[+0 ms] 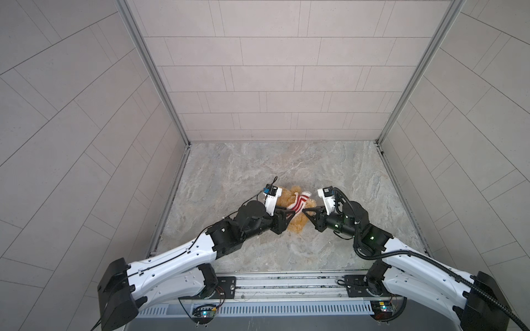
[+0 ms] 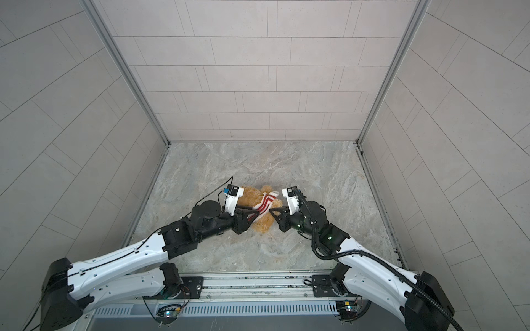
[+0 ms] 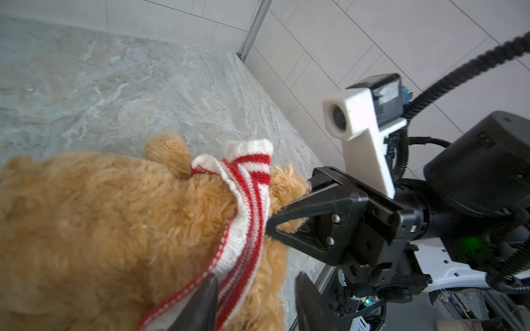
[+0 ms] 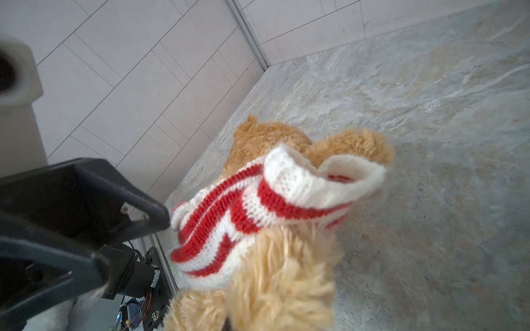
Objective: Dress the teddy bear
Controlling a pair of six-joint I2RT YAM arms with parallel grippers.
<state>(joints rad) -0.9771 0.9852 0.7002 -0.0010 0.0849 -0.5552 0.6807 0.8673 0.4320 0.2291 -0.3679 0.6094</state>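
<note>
right wrist: fluffy teddy bear (image 4: 286,272)

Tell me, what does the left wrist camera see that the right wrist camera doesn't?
Only the left wrist view shows the right gripper from outside, shut on fur of the teddy bear, and its white camera. Only the right wrist view shows the left gripper from outside, jaws apart, one tip touching the sweater. Both show the bear, the striped sweater and the marbled table.
</note>
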